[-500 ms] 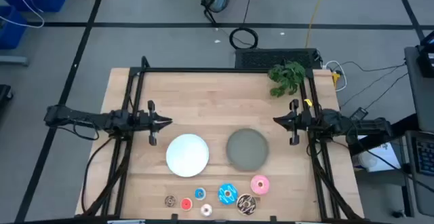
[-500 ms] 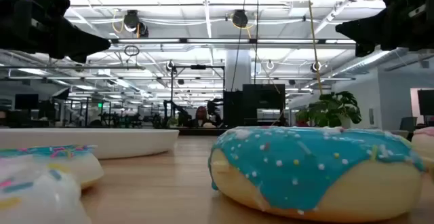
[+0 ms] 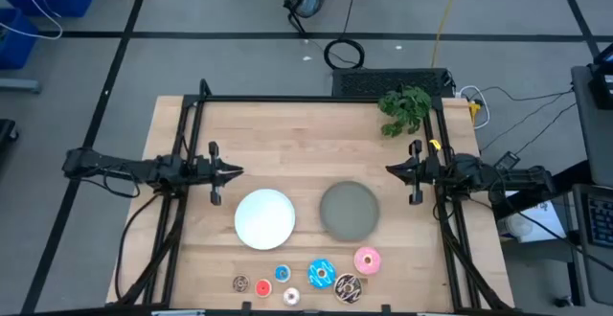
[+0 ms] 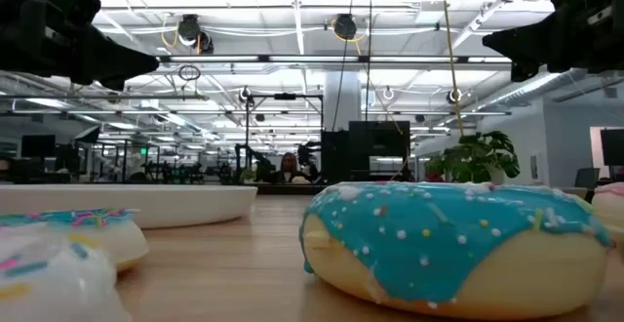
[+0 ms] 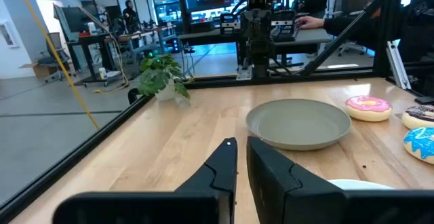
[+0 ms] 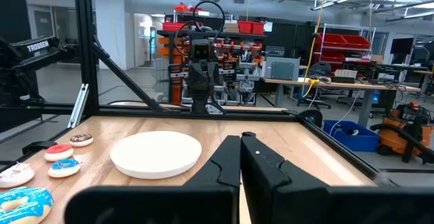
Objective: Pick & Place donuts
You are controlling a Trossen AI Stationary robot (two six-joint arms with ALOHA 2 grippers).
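No change from half a second earlier: left gripper (image 3: 238, 172) and right gripper (image 3: 391, 169) parked, jaws narrow, empty; donuts (image 3: 320, 274) untouched along worktop (image 3: 297, 134) front edge; picking not begun

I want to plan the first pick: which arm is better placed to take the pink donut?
Probably the right gripper: the pink donut lies on its side of the table, beyond the grey plate from the left gripper.

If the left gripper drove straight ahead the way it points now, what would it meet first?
Probably nothing on the table: the left gripper, fingers shut, points across at the right gripper, passing behind the white plate and grey plate. Its height is unclear.
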